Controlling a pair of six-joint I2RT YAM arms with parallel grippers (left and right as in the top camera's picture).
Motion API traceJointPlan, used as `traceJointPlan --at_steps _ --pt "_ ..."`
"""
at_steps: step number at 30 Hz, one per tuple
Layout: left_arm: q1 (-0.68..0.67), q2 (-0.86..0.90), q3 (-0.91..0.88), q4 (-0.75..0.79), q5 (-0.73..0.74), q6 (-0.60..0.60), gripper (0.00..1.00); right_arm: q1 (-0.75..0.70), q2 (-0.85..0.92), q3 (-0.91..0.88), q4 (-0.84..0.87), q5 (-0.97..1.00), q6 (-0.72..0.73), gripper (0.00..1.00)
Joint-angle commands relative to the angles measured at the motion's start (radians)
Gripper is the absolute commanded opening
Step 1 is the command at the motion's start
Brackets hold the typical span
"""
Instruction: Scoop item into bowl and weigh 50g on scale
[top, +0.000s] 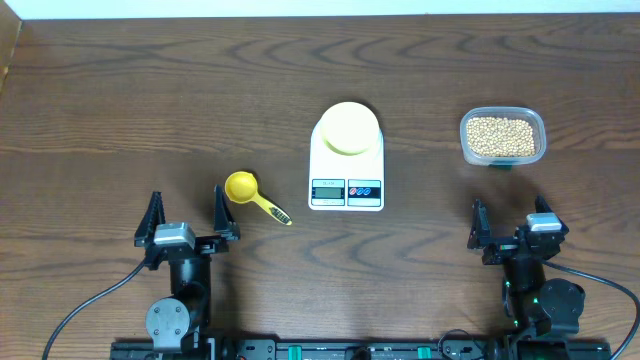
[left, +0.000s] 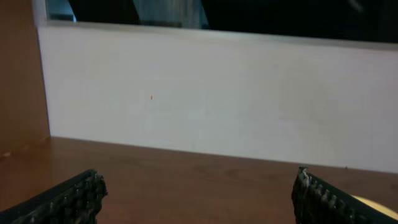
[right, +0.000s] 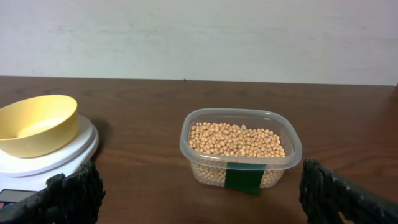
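Left arm moving, right arm parked: left gripper and right gripper both have fingers spread wide, holding nothing. Pale yellow bowl sits on scale. Tan beans lie in clear tub (green label on its side), right of scale. Yellow spoon lies left of scale.

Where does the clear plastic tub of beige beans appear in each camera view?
Overhead: the clear rounded plastic tub of small beige beans is at the upper right, right of the white digital scale.
Left wrist: not in it.
Right wrist: the tub is in the centre, again right of the scale.
Shared landmark: the scale carrying the pale yellow round bowl.
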Motion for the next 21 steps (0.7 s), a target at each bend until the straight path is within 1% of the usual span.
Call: traceJointPlan --at_steps 1,6,11,21 --pt "0.006 -0.006 -0.002 0.043 -0.009 0.013 0.98 0.008 -0.005 -0.002 -0.005 0.007 -0.011 0.99" --pt "0.006 -0.006 -0.002 0.154 -0.008 0.012 0.98 0.008 -0.005 -0.002 -0.005 0.007 -0.011 0.99" --pt "0.006 -0.006 -0.002 0.216 -0.009 0.013 0.98 0.008 -0.005 -0.002 -0.005 0.007 -0.011 0.99" --pt "0.006 -0.006 -0.002 0.209 -0.008 0.011 0.98 0.008 -0.005 -0.002 -0.005 0.007 -0.011 0.99"
